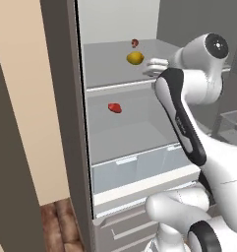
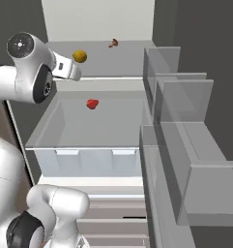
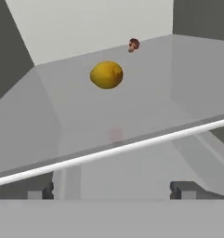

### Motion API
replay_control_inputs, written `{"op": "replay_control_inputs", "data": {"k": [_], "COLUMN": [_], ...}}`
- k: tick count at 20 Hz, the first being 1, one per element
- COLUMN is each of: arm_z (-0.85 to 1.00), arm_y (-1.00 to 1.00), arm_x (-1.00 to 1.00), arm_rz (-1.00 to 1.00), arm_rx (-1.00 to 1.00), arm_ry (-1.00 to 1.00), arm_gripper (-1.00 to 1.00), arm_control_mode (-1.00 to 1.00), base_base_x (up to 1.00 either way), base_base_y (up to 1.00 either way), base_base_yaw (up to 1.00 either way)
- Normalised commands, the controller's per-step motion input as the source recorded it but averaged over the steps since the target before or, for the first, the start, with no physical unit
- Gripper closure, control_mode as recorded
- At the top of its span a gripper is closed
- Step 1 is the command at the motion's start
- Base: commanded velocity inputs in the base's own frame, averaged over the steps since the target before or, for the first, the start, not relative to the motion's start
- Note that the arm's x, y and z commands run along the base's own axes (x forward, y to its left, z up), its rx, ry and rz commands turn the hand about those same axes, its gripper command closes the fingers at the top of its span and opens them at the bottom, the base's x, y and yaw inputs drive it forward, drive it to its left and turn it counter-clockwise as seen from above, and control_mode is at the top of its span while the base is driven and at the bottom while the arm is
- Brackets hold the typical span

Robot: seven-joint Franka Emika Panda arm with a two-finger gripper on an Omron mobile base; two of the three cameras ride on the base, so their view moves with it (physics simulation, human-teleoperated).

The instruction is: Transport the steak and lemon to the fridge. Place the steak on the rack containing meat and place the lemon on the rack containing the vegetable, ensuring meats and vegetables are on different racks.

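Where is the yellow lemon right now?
The lemon lies on the fridge's upper shelf, just in front of the tiny brownish-red vegetable and above the shelf holding the red meat.

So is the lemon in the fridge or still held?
In: the lemon rests on the upper shelf near the vegetable, clear of the open fingers.

Fridge [image 1: 85,147]: pale grey walls, off-white back panel. Upper shelf [image 1: 110,64]: flat grey, pale front edge. Lemon [image 1: 134,58]: plain yellow, slightly darker underneath. Vegetable [image 1: 134,43]: brownish-red, tiny. Meat [image 1: 114,108]: bright red, no markings. Door bins [image 2: 185,97]: clear, grey-tinted. Lower drawers [image 1: 125,172]: translucent bluish-white fronts. Fingers [image 3: 183,189]: dark grey. Wall [image 1: 36,123] left of fridge: beige. Floor [image 1: 61,226]: brown wood grain.
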Motion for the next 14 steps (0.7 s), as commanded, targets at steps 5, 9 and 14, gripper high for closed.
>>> {"op": "replay_control_inputs", "data": {"k": [5,9,14], "arm_z": [-0.11,-0.27,-0.21], "arm_y": [0.00,0.03,-0.07], "arm_x": [-1.00,-1.00,-0.56], "arm_rz": [0.04,0.04,0.00], "arm_rx": [-0.08,-0.11,-0.13], "arm_ry": [0.11,-0.01,0.03], "arm_gripper": [-1.00,-1.00,-1.00], "arm_control_mode": [-1.00,-1.00,-1.00], "base_base_x": [0.00,0.00,0.00], "base_base_y": [0.00,0.00,0.00], "base_base_yaw": [0.00,0.00,0.00]}}
